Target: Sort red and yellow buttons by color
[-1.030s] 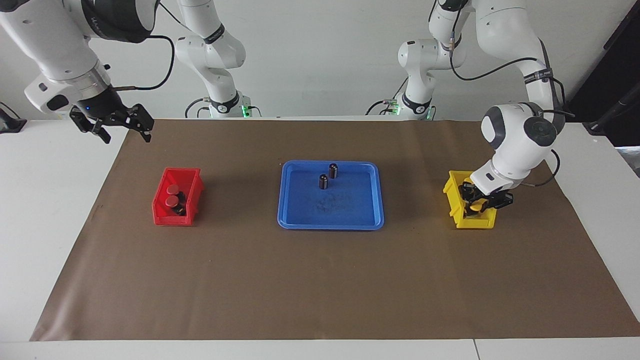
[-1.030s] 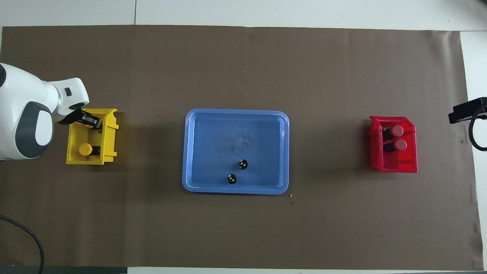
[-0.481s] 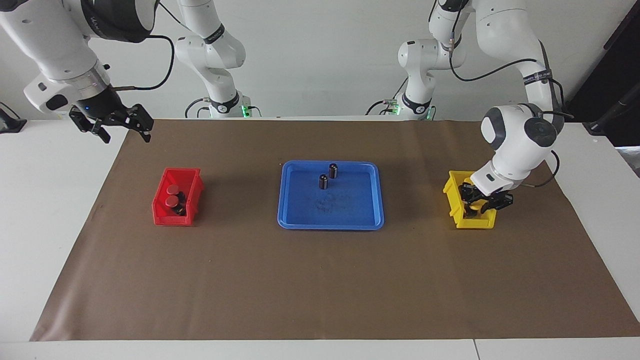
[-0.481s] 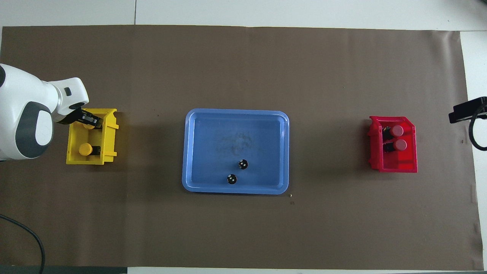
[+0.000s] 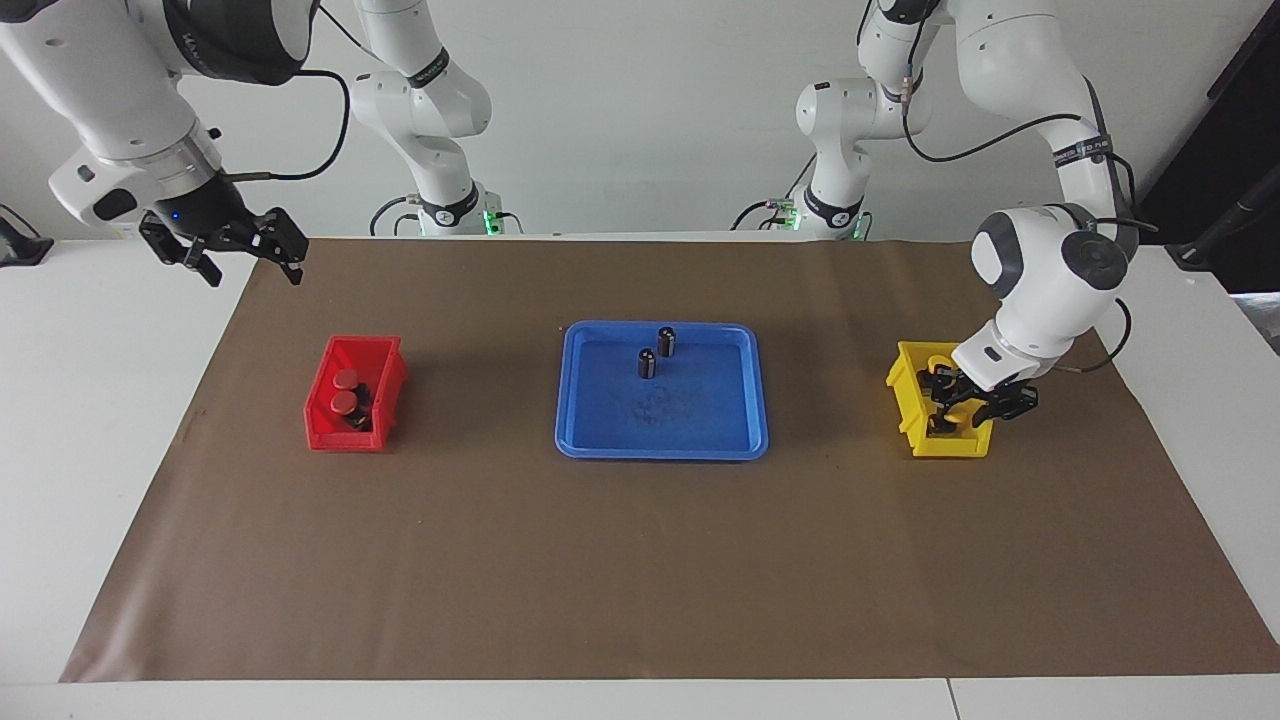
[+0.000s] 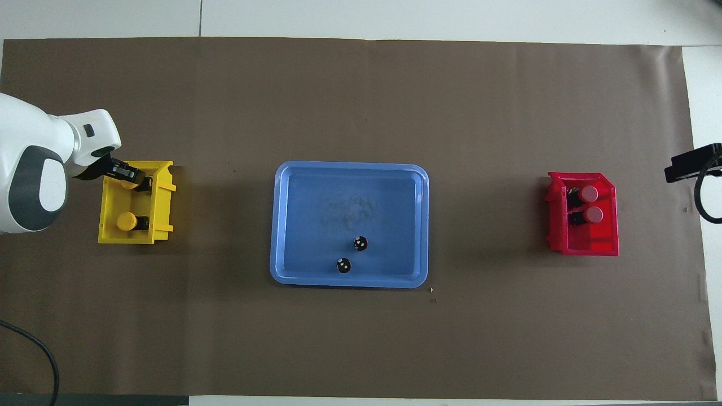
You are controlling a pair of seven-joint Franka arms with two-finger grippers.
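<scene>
Two yellow buttons lie in the yellow bin (image 6: 161, 197) at the left arm's end of the table: one (image 6: 125, 221) nearer to the robots, the other (image 6: 130, 182) partly under my left gripper (image 5: 981, 402). That gripper hangs low over the bin, open, with nothing between its fingers. Two red buttons (image 5: 345, 379) (image 5: 345, 404) lie side by side in the red bin (image 5: 320, 425) at the right arm's end. My right gripper (image 5: 226, 250) waits open, raised over the middle of the table's edge at that end.
A blue tray (image 5: 700, 430) sits mid-table between the bins. Two small dark cylinders (image 5: 666, 341) (image 5: 647, 363) with silvery tops stand in the part of it nearer to the robots. Brown paper (image 5: 640, 560) covers the table.
My left gripper has opened, let the yellow button drop into the yellow bin, risen a little and shifted toward the table's end. The right arm has hardly moved.
</scene>
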